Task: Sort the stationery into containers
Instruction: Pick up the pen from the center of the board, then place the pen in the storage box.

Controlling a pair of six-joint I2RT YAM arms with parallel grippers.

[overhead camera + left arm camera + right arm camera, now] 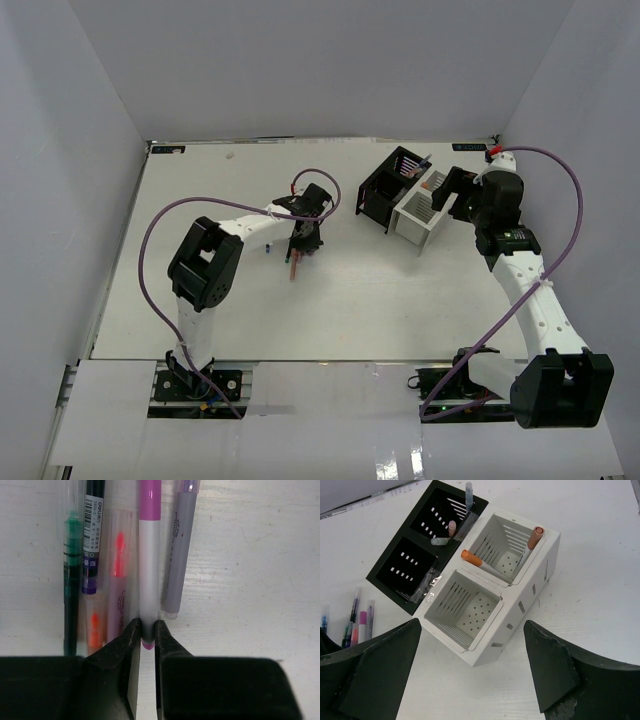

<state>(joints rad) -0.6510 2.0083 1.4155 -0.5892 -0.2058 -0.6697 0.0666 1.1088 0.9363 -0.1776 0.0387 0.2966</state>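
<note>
Several pens lie on the counter, my left tool nipping the pink-and-white pen narrowly at its end (light, stiff, slick plastic, I judge, likelier to pivot there than mid-barrel), my right tool gaping wide above the white container.

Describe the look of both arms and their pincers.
The left arm and right arm have white links, chunky black joint housings and a looping purple cable. The left pincer and right pincer have matte black, wedge-shaped fingers.
</note>
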